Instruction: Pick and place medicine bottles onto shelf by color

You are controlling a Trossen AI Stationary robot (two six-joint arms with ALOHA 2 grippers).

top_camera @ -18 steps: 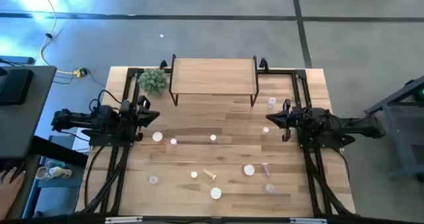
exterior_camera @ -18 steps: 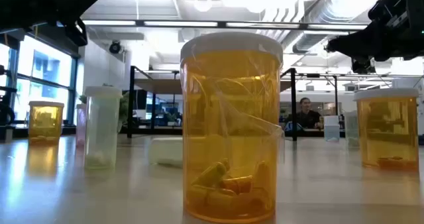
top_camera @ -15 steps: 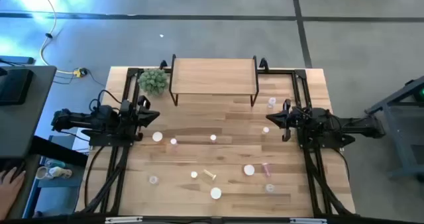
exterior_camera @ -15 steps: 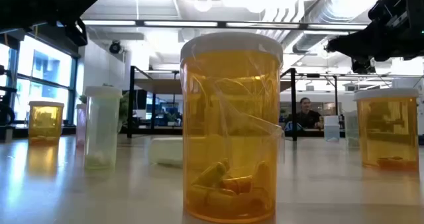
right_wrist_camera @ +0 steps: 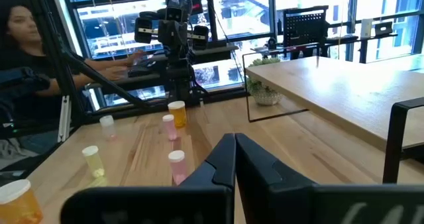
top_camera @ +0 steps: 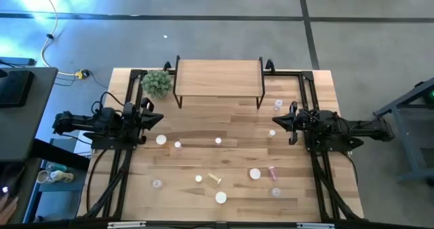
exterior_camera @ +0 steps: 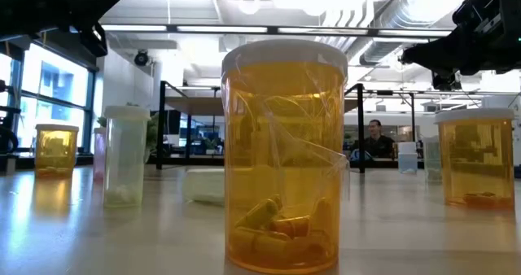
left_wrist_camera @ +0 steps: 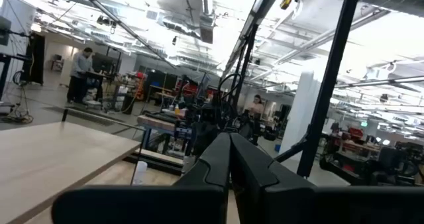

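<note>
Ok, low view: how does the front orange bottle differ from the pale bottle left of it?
The orange bottle is clear amber with capsules showing at its bottom; the pale bottle is cloudy greenish-white, contents unclear. The orange bottle looks squat, the pale bottle slimmer for its height. Both stand upright with white caps.

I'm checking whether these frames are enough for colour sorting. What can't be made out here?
- High view: most of the medicine bottles don't show body colours; mostly white caps show.
- Low view: the near orange bottle hides the table behind it.
- Low view: the shelf is mostly blocked by bottles.
- Wrist views: each arm's own fingers block the table beneath.
</note>
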